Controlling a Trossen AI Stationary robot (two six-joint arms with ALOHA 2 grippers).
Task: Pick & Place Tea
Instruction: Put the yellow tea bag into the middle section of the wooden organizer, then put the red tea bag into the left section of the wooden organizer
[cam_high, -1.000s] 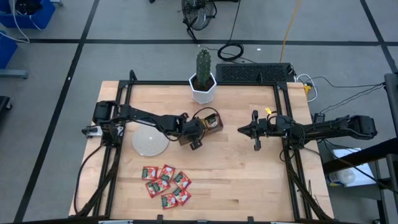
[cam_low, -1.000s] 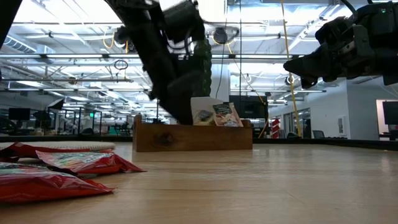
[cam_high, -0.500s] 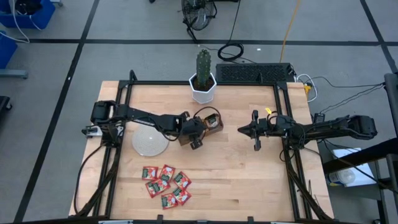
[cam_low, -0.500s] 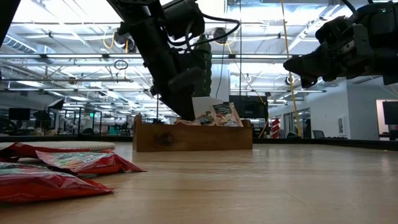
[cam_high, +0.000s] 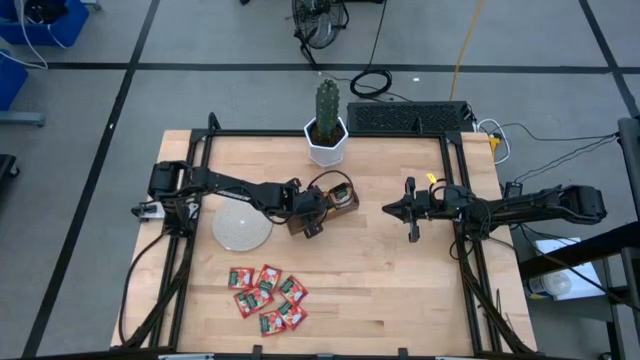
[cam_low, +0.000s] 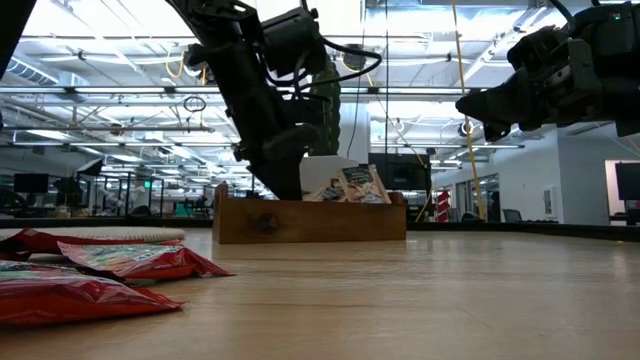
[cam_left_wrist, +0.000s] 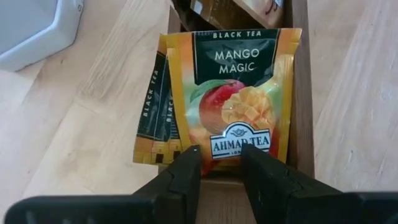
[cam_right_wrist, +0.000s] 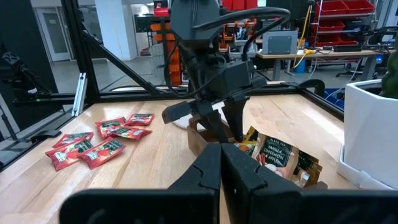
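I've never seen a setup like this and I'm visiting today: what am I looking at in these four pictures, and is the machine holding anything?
It is a robot with two dark arms at a wooden table. One picture looks down from above, one looks level across the tabletop, and two come from small cameras on the arms' wrists.

On the table lie a heap of red tea packets, a pale round disc, a brown wooden tray and a potted cactus.

The left gripper is over the tray, its fingers on either side of the lower edge of an orange-yellow mango tea packet. More packets stand behind it. The right gripper hangs shut and empty above the table.
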